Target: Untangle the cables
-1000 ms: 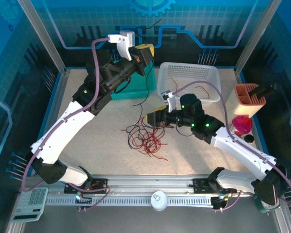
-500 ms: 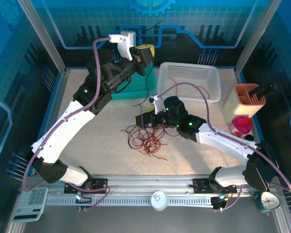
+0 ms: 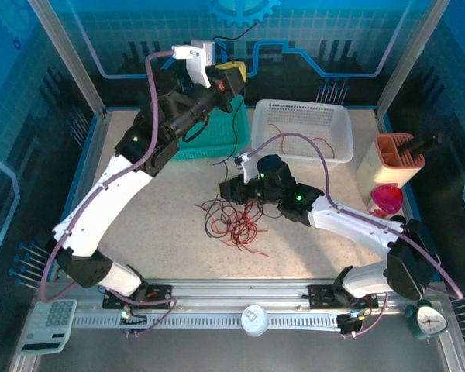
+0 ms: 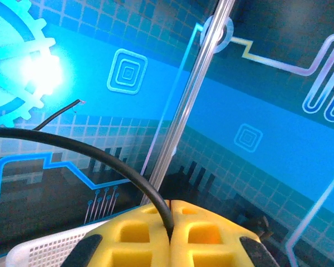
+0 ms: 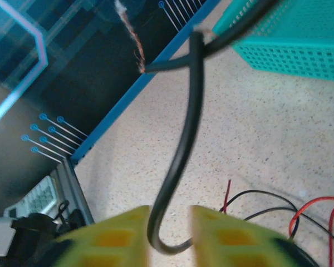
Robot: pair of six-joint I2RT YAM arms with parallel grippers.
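A tangle of red and black cables point(image 3: 232, 221) lies mid-table. My left gripper point(image 3: 231, 75) is raised near the back wall, its yellow jaws point(image 4: 170, 222) shut on one black cable point(image 4: 100, 153). That cable hangs down point(image 3: 235, 132) past the teal basket point(image 3: 205, 146) toward the tangle. My right gripper point(image 3: 226, 188) sits low at the tangle's upper edge and is open point(image 5: 170, 225). The hanging black cable point(image 5: 183, 150) loops through the gap between its fingers. Its bare copper end point(image 5: 134, 39) shows against the dark wall. A few red cables point(image 3: 294, 139) lie in the white basket point(image 3: 337, 116).
An orange holder point(image 3: 395, 159) and a pink object point(image 3: 386, 200) stand at the right edge. A calculator point(image 3: 53, 318), a white puck point(image 3: 254, 319) and a clock point(image 3: 428, 319) sit by the front rail. Bare tabletop point(image 3: 163, 225) spreads left of the tangle.
My right arm has swung left from beside the white basket to the hanging black cable. My left gripper has risen slightly with its cable.
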